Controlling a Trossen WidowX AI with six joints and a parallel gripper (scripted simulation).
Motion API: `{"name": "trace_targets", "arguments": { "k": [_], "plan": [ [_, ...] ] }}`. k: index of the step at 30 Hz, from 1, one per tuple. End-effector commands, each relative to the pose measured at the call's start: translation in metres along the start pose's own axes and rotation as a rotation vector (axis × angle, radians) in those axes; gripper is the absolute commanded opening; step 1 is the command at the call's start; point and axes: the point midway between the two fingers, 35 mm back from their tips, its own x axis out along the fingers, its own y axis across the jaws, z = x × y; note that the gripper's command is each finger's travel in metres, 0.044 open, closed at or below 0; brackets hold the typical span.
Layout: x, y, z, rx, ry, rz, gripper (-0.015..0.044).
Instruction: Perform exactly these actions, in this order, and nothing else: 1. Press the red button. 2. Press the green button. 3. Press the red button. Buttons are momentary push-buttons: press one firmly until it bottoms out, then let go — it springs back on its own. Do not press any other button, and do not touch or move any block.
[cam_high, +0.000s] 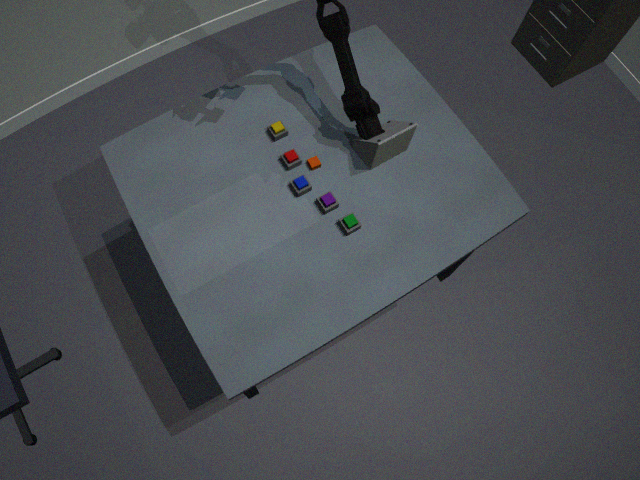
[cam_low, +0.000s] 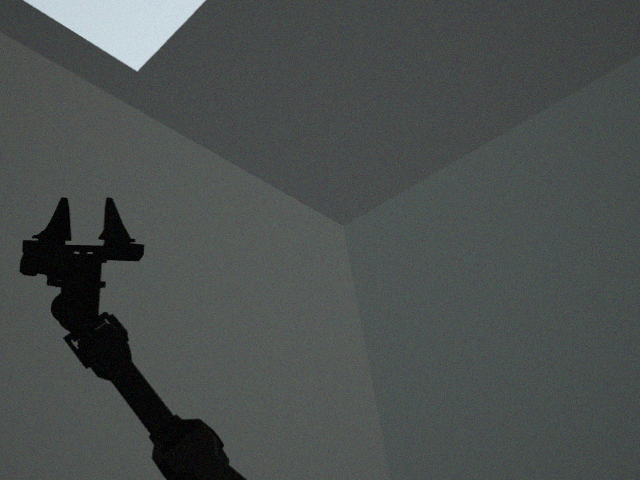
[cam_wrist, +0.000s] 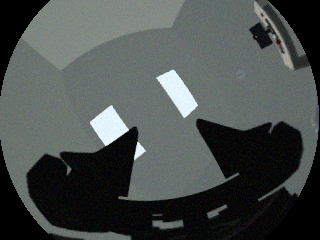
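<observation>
While no open container shows and whatever the drawer cabinet (cam_high: 586, 43) holds is hidden, the gripper (cam_low: 86, 198) (cam_wrist: 167, 126), cut off in the top view and black in the others, points upward with its fingers wide apart. On the table (cam_high: 248, 320), the red button (cam_high: 291, 156) sits between yellow (cam_high: 277, 127) and blue (cam_high: 300, 182) ones, the green button (cam_high: 349, 222) beyond purple (cam_high: 327, 199); both face up, their squarish caps giving no clear long axis.
</observation>
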Motion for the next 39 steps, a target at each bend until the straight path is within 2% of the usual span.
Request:
{"name": "trace_targets", "arguments": {
  "k": [1,3,6,12,17,22,27,32,36,39],
  "plan": [
    [0.001,-0.001,0.003,-0.002,-0.008,-0.001,0.04],
    [0.008,-0.007,0.024,-0.019,-0.072,-0.015,0.04],
    [0.021,-0.027,0.084,-0.075,-0.253,-0.075,0.04],
    [0.024,-0.062,0.162,-0.159,-0.482,-0.202,0.04],
    [0.01,-0.106,0.237,-0.236,-0.707,-0.392,0.04],
    [-0.019,-0.152,0.301,-0.316,-0.896,-0.637,0.04],
    [-0.065,-0.2,0.351,-0.399,-1.04,-0.951,0.04],
    [-0.126,-0.246,0.385,-0.479,-1.115,-1.36,0.04],
    [-0.184,-0.279,0.398,-0.531,-1.083,-1.77,0.04],
    [-0.232,-0.298,0.398,-0.553,-0.965,-2.136,0.04]
  ]
}}
